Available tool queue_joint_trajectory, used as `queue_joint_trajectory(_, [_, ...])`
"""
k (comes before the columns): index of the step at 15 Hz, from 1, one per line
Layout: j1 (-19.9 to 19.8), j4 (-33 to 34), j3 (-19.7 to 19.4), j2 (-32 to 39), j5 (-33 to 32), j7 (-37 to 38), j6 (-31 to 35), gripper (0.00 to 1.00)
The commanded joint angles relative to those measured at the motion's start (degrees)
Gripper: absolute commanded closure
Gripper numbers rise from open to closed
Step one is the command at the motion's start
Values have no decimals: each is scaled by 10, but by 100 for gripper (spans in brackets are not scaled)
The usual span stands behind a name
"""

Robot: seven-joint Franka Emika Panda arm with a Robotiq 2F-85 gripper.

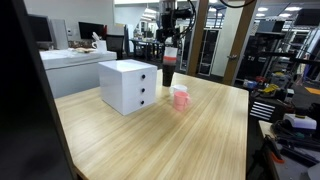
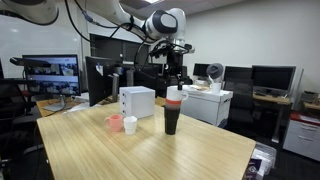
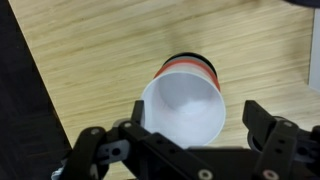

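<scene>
A stack of cups (image 2: 172,112) stands on the wooden table (image 2: 150,155): black at the bottom, a red band, and a white cup (image 3: 185,105) on top. My gripper (image 3: 180,135) hangs directly over the stack and is open. Its fingers (image 3: 265,125) stand wide on either side of the white cup's rim and are apart from it. Both exterior views show the gripper (image 1: 168,45) just above the stack (image 1: 168,72). The inside of the white cup looks empty.
A white three-drawer box (image 1: 128,86) sits beside the stack. A pink cup (image 2: 115,122) and a small white cup (image 2: 130,125) stand on the table nearby. Desks with monitors (image 2: 50,75) and shelving (image 1: 280,60) surround the table.
</scene>
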Motion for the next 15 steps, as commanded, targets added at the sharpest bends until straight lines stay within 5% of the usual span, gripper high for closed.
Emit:
queue_joint_trajectory(1, [-7,5,4,-8,17,0,-22,0])
queue_joint_trajectory(15, [-19,6,6,-9,22,-16,-18,0])
